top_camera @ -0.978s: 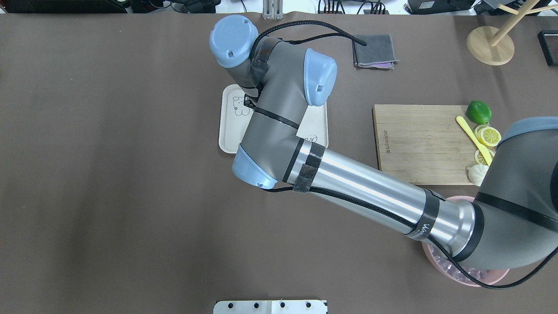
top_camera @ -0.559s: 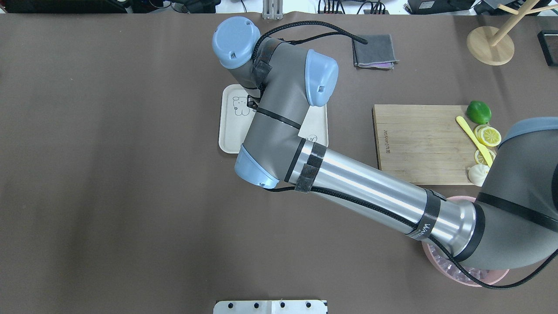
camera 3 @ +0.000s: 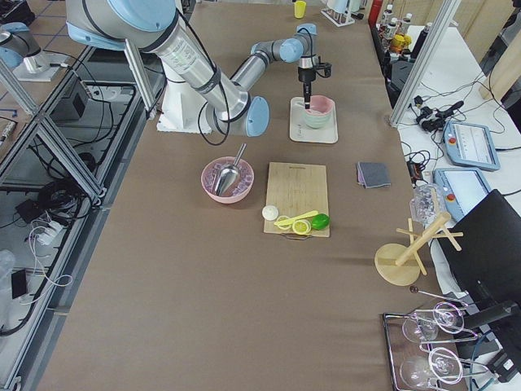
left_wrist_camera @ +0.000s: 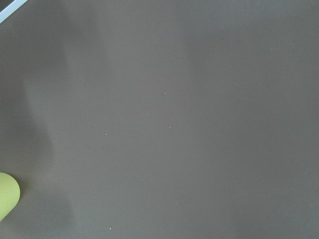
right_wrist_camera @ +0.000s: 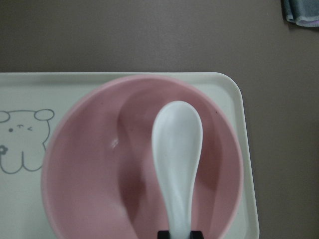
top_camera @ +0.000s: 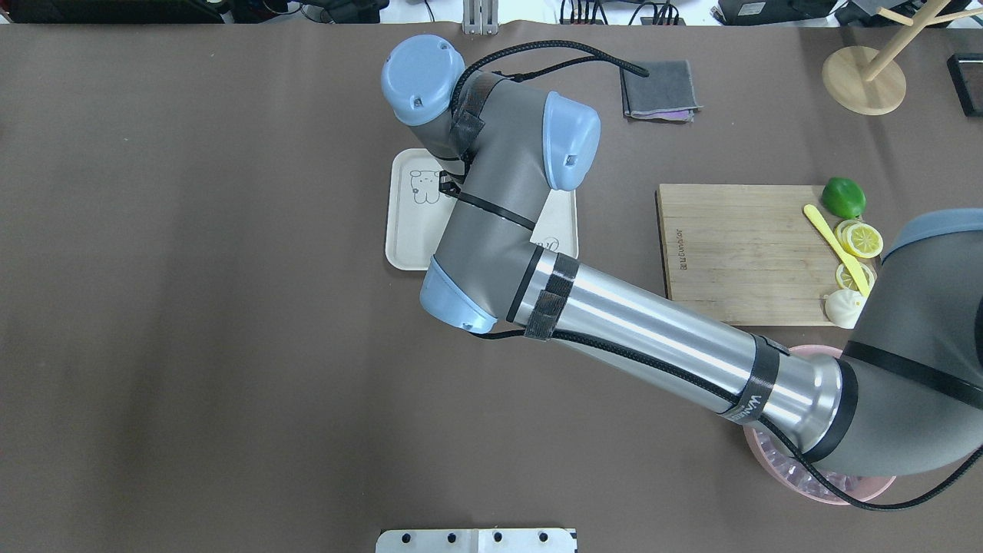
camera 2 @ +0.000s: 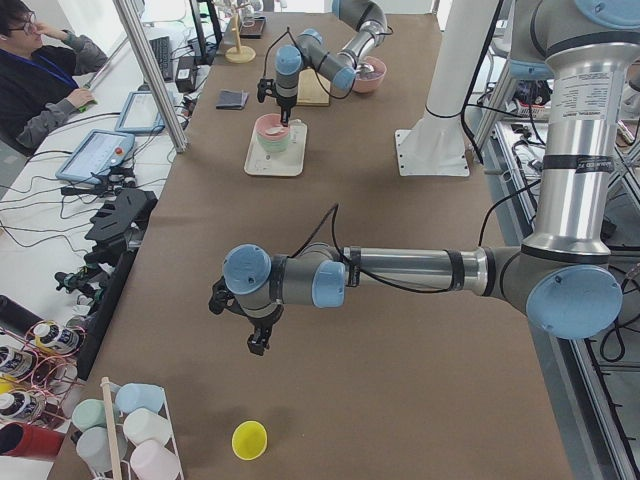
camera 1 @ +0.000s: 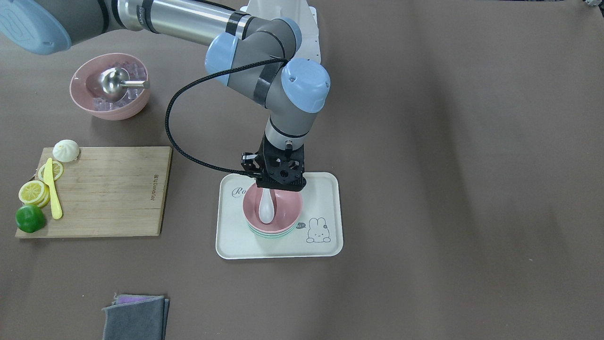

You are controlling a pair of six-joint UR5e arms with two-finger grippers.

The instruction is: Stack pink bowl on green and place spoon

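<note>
Right gripper: you had it clamped on the handle of the white spoon, directly above the stacked bowls.
Spoon: its scoop lay inside the pink bowl, and its handle rose up between the fingertips.
Pink bowl: it sat nested in the green bowl, whose rim showed just beneath it.
Tray: it lay on the brown table and held the stack near its middle.
Left gripper: it hung over bare table, well apart from the tray and near a yellow cup. You could not tell whether its fingers were apart or together.
</note>
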